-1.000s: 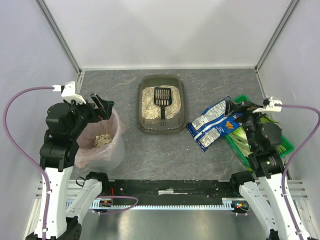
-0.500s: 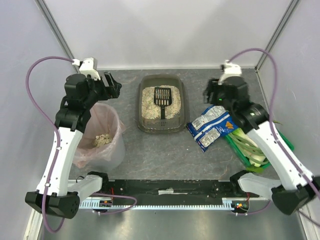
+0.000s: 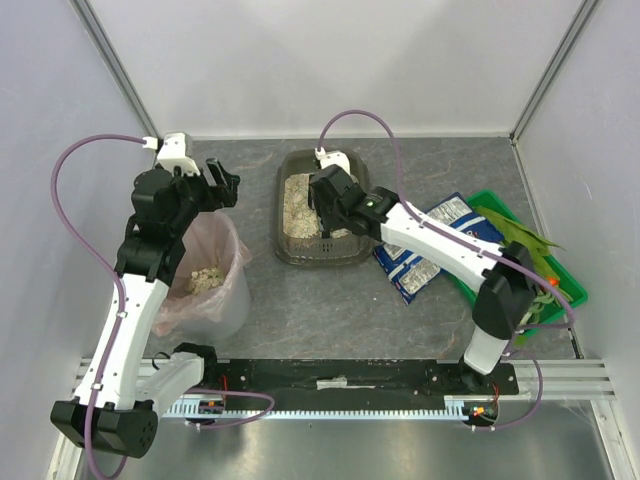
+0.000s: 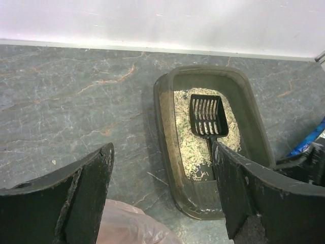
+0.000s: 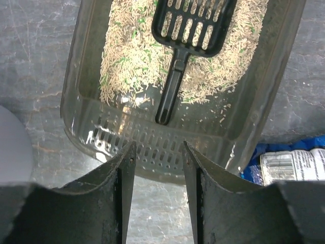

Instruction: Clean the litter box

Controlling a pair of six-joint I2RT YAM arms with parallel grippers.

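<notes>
The litter box (image 3: 283, 225) is a shallow dark grey-brown plastic tray with rounded corners and a wide rim. It sits flat on the grey table (image 3: 330, 300), a little toward 12 o'clock from the middle, with its long side running from 12 to 6 o'clock. Pale beige granules (image 5: 127, 66) with some green bits cover the 12 o'clock part of its floor. The ribbed floor at the 6 o'clock end is bare. A black slotted scoop (image 5: 172, 84) lies inside, head toward 12 o'clock.
</notes>
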